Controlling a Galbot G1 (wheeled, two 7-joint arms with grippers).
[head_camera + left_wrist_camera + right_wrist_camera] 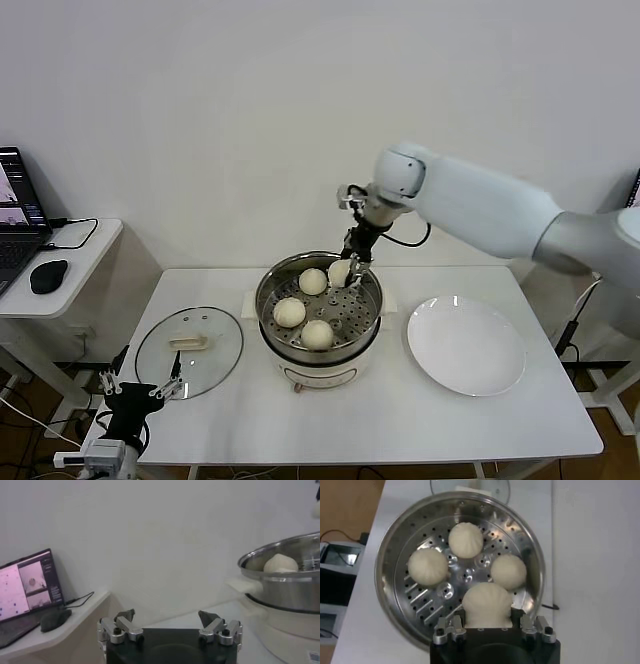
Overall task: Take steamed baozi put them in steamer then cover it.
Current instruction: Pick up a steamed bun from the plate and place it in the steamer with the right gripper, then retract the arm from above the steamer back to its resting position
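1. Steamer [318, 345] is sitting upright at the middle of the white table [300, 430], its round mouth facing straight up and its perforated tray [427, 597] lying flat inside; being round, it is showing no long axis.
2. Three steamed baozi [290, 312] are resting on that tray with their pleated tops facing up, one at the robot's left, one at the near edge and one toward the far side, each apart from the others.
3. A fourth bun [487, 605] is in the air above the far right of the tray, and the right gripper [487, 624] is clamping it between its two fingers [451, 626], reaching down toward the pot from above the far rim.
4. Cover [190, 350] is lying flat on the table just to the left of the pot, apart from it, with its cream handle [189, 342] facing up; the handle's long axis is running roughly left to right.
5. White plate [466, 345] is lying flat to the right of the pot, with nothing on it.
6. Left gripper [170, 625] is held level well above the near left corner of the table, near the lid's edge, with its fingers standing wide apart and holding nothing.
7. A laptop [27, 587] and a mouse [49, 275] are sitting on a side desk [60, 290] farther left.
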